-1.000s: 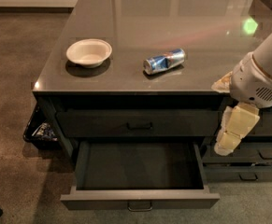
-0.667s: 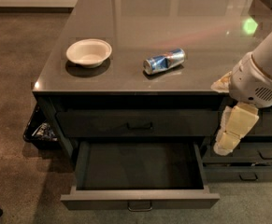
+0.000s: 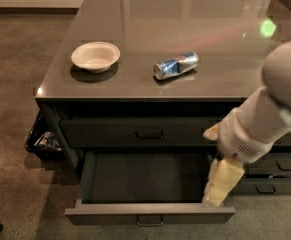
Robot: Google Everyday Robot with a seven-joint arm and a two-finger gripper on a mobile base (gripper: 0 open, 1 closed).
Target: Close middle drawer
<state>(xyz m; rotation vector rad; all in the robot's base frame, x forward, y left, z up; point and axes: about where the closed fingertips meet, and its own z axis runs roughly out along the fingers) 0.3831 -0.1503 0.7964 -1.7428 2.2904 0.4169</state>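
The middle drawer (image 3: 150, 214) is a wide dark grey drawer, pulled far out of the cabinet, its deep box empty and a small bar handle (image 3: 150, 221) at the centre of its flat front. My gripper (image 3: 216, 191) hangs from the white arm at the right, pointing down over the drawer's right front corner, close to the top of the drawer front.
A closed top drawer (image 3: 150, 133) sits above the open one. On the grey counter top (image 3: 215, 29) lie a white bowl (image 3: 95, 56) and a blue can (image 3: 176, 65) on its side. Narrower drawers (image 3: 280, 166) stand at the right. A dark bin (image 3: 41, 140) sits on the floor at the left.
My arm and gripper have moved left and lower, from beside the cabinet's right edge to over the open drawer's right front corner. The drawer has not visibly moved.
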